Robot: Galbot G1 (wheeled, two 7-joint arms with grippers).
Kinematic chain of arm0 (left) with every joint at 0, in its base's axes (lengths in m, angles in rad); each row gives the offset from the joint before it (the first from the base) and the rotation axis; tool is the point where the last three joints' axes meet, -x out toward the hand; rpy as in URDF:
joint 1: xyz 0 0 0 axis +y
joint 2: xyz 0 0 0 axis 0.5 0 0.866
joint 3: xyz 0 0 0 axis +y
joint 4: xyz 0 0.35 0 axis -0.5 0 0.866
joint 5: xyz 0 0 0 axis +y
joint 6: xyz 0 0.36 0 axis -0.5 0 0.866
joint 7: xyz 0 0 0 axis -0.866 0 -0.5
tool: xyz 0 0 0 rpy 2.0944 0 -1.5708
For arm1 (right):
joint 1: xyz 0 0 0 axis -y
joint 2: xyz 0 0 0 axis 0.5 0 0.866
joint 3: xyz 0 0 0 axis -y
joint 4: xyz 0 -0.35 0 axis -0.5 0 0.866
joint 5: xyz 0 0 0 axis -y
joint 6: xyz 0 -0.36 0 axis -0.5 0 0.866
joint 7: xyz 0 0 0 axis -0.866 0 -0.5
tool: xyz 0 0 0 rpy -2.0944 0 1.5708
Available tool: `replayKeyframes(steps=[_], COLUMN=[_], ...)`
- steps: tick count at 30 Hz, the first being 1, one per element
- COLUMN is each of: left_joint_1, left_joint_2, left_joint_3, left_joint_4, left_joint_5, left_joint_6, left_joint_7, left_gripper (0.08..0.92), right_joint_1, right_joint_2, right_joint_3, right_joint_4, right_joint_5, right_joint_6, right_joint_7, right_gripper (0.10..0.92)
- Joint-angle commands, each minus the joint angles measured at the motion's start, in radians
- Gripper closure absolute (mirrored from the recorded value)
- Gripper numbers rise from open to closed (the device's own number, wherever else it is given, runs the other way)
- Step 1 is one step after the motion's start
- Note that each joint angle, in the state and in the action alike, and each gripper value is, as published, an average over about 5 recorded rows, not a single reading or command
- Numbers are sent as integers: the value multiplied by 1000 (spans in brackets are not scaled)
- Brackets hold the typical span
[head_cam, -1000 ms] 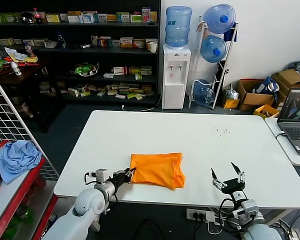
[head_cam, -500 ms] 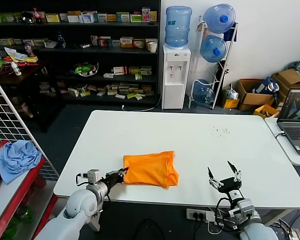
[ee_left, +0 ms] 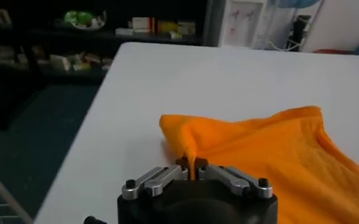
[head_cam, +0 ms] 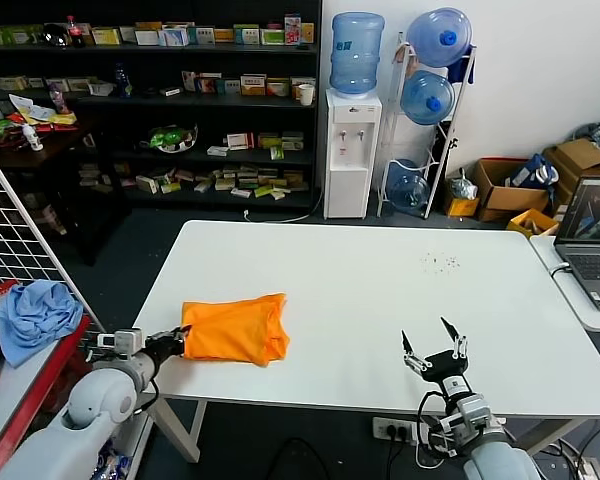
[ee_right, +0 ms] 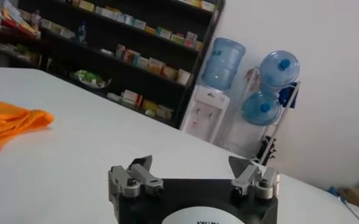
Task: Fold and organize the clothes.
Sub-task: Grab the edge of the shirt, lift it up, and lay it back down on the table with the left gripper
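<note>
The folded bright orange T-shirt (head_cam: 234,328) lies on the white table (head_cam: 380,290) near its front left corner. My left gripper (head_cam: 179,343) is shut on the shirt's left edge at the table's left edge. In the left wrist view the pinched fold of the shirt (ee_left: 270,146) runs up from between the shut fingers of the left gripper (ee_left: 192,165). My right gripper (head_cam: 433,345) is open and empty over the table's front edge, right of the shirt. In the right wrist view the shirt (ee_right: 8,125) shows far from the open right gripper (ee_right: 194,167).
A red side shelf (head_cam: 40,360) with a light blue cloth (head_cam: 35,312) stands to the left of the table. A laptop (head_cam: 592,240) sits on a second table at the right. Shelves and a water dispenser (head_cam: 352,150) stand behind.
My left gripper has dragged the orange T-shirt to the left, toward the table's left edge. My right gripper has shifted slightly left, still open.
</note>
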Motion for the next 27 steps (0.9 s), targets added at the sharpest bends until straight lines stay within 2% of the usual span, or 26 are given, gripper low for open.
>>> replayKeyframes(steps=[1, 17, 22, 27], left_joint_1=[-4, -54, -47, -38], left_joint_2=[201, 358, 364, 330], left_joint_3=[-111, -99, -87, -60], left_joint_4=[86, 233, 206, 135], left_joint_5=[106, 512, 569, 526], left_joint_6=[-9, -213, -234, -203], left_joint_7=[-44, 11, 1, -13], left_gripper=[862, 862, 862, 862], right_joint_1=[8, 18, 11, 1], right_joint_2=[0, -1, 10, 22], right_joint_3=[-25, -29, -26, -25], right_joint_4=[-3, -2, -3, -1], right_joint_5=[-42, -87, -90, -100], right_joint_6=[11, 37, 50, 57], right_joint_7=[2, 6, 8, 9], right_gripper=[203, 203, 203, 203])
